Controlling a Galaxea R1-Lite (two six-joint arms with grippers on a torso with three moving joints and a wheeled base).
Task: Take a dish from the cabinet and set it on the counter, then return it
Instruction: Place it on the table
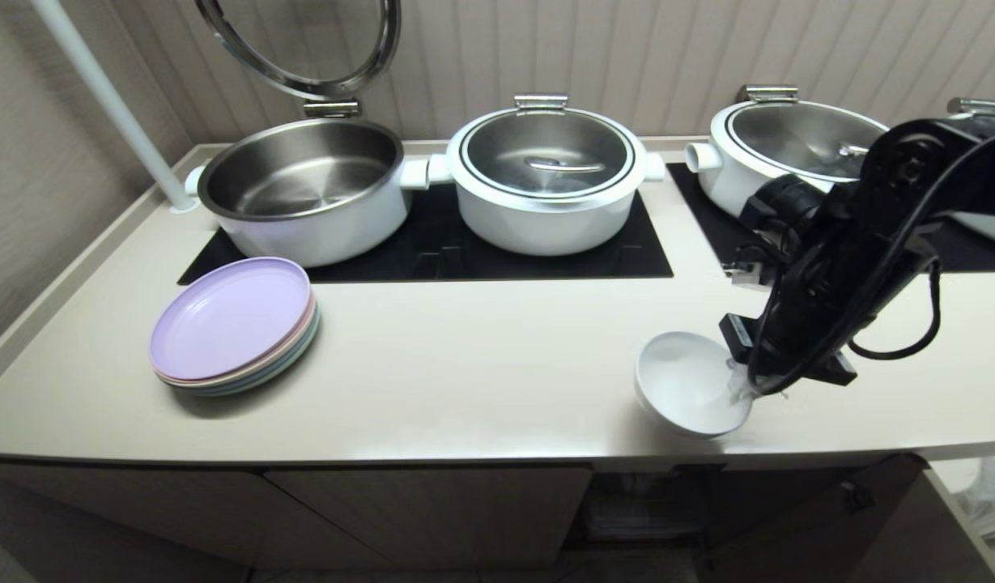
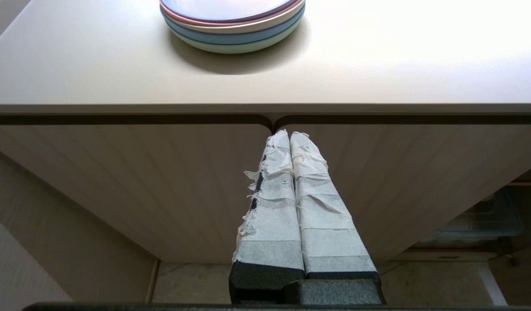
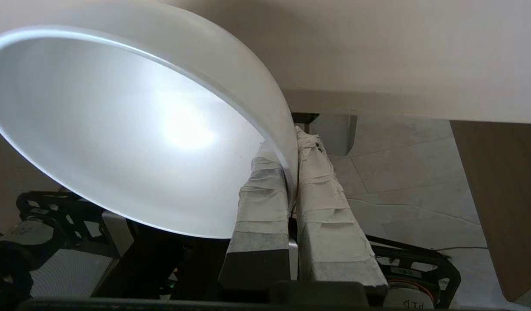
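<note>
My right gripper (image 1: 740, 390) is shut on the rim of the dish (image 1: 682, 393), a small plain white bowl. It holds the bowl tilted at the front edge of the counter (image 1: 465, 364), right of the middle. In the right wrist view one taped finger lies inside the dish (image 3: 140, 129) and the other outside, the right gripper (image 3: 290, 144) pointing down towards the floor. Below the counter the cabinet (image 1: 424, 510) has a dark opening under the bowl. My left gripper (image 2: 290, 134) is parked, shut and empty, in front of the ribbed cabinet doors (image 2: 161, 181).
A stack of pastel plates (image 1: 234, 324) with a lilac one uppermost lies on the counter's left part. Behind it, an open steel pot (image 1: 303, 186) and lidded white pots (image 1: 546, 174) stand on black hob panels (image 1: 432, 251). A white pole (image 1: 116, 105) rises at the back left.
</note>
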